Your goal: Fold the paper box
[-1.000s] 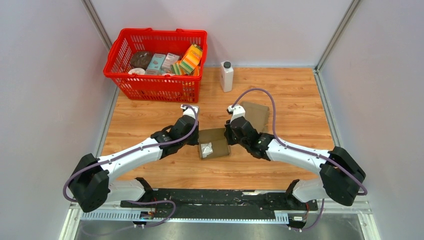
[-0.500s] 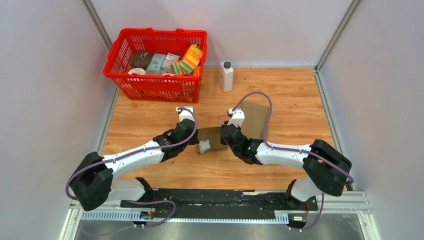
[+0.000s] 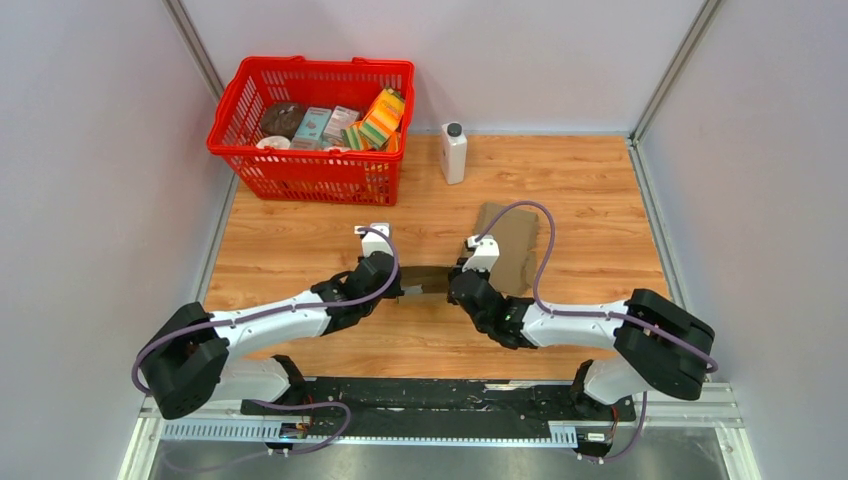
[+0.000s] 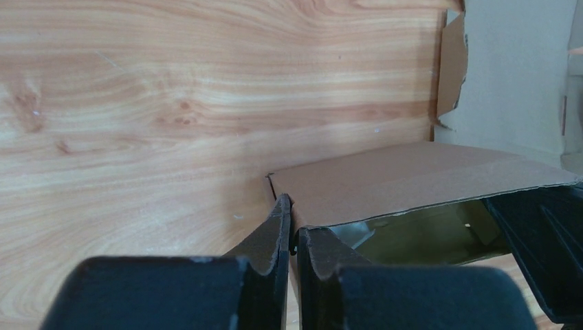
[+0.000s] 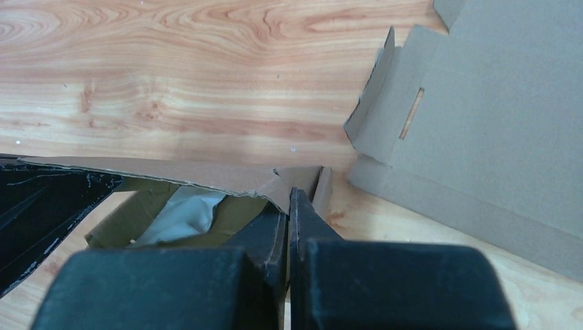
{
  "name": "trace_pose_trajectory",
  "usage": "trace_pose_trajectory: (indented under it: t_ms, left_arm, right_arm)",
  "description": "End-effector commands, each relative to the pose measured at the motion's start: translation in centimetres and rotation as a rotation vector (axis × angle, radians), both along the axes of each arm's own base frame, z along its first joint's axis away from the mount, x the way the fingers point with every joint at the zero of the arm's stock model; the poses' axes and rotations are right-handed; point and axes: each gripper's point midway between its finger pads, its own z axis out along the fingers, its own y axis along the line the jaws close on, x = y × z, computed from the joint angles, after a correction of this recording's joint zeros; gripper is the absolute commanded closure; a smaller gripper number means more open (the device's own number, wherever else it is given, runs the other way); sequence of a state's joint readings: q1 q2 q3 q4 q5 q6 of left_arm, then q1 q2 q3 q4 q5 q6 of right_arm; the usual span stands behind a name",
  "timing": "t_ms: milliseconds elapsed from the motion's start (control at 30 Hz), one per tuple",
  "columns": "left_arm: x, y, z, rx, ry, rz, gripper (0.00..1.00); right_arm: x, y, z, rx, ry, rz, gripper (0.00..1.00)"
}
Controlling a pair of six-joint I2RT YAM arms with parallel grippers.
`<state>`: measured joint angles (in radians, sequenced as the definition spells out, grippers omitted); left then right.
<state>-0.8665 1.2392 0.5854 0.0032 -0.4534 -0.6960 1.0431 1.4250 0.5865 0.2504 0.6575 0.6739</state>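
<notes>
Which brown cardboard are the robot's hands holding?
The opened-up box pinched by the left gripper and right gripper; the flat sheet lies beside it, ungripped.

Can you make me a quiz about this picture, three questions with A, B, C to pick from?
1. Where is the white bottle?
A. in the basket
B. standing on the table, right of the basket
C. inside the box

2. What colour is the basket?
A. red
B. blue
C. green

3. What is happening to the box?
A. it lies alone
B. one gripper holds it
C. the left gripper and right gripper both pinch it

Answers:
1 B, it stands on the wood beside the basket.
2 A, its walls are red.
3 C, each wrist view shows a gripper shut on a cardboard edge.
</notes>
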Motion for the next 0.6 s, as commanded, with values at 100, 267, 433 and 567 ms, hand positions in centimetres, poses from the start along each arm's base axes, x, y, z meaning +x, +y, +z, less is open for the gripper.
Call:
trace_pose_trajectory:
  t_ms: [100, 267, 433, 567]
  left_arm:
    - [-1.2, -0.2, -1.4, -0.029, 0.001, 0.020, 0.95]
    - [-1.8, 0.1, -1.8, 0.014, -0.023, 0.026, 0.97]
    - [-2.4, 0.5, -2.2, 0.062, -0.034, 0.026, 0.98]
    - [-2.5, 0.7, -2.5, 0.088, -0.045, 0.032, 0.98]
  right_arm:
    - [-0.5, -1.1, -0.5, 0.013, -0.054, -0.072, 1.00]
    - [-1.2, -0.8, -0.2, -0.003, -0.072, -0.060, 0.99]
    - [-2.6, -1.9, 0.0, -0.030, 0.032, -0.076, 0.78]
    - [-5.1, -4.2, -0.3, -0.067, 0.129, -0.044, 0.66]
